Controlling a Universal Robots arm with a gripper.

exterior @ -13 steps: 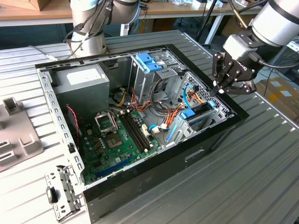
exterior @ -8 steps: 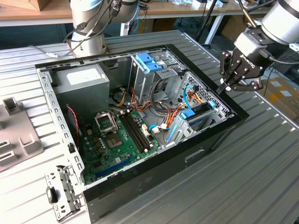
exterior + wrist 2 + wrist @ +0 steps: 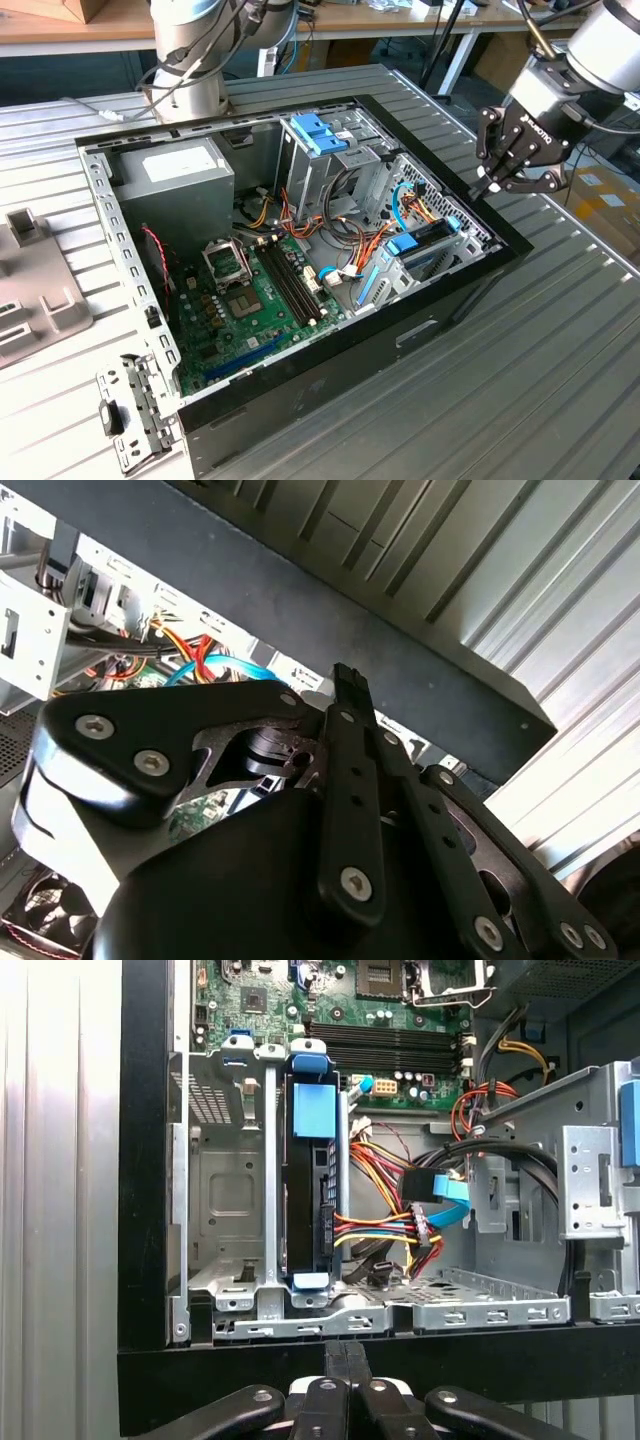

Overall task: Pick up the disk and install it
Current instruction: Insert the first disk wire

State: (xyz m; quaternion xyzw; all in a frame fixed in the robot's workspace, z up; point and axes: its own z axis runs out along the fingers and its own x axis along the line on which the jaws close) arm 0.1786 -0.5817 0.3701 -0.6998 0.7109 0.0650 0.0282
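One grey metal disk with blue side rails (image 3: 308,1185) stands seated in its cage; your black pincer (image 3: 345,1360), fingers together and empty, hovers over the case's edge.

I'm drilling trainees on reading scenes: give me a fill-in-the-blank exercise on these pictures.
On the black metal tool, the fingers are ___. The tool holds ___. The flat grey disk with bright blue plastic rails stands ___ the open black computer case.
Missing words: shut; nothing; inside.
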